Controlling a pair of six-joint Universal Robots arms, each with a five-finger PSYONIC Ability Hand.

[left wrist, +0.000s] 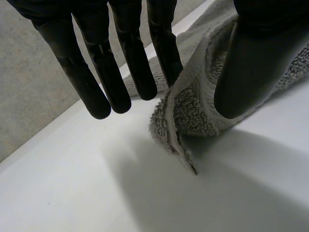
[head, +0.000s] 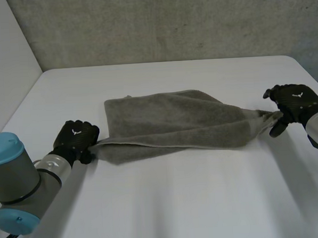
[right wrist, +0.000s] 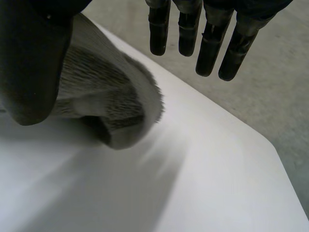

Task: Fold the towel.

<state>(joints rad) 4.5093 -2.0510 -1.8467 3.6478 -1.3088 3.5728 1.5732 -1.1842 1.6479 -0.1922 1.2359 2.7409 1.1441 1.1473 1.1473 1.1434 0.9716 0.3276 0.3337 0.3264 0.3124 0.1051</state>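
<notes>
The grey towel (head: pixel 170 121) lies folded across the middle of the white table (head: pixel 174 209), stretched between 2 hands. The left hand (head: pixel 74 138) pinches one end at a corner. The right hand (head: pixel 292 101) grasps the opposite end, bunched under its thumb. A grey concrete wall (head: pixel 170 22) stands behind the table.

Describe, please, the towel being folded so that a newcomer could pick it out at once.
Start at the white table in front of the grey concrete wall. Across its middle stretches a grey-brown terry towel, doubled over, its ends pinched by the left hand and the right hand. It is the only soft, fuzzy thing there, unlike the hard black hands.
</notes>
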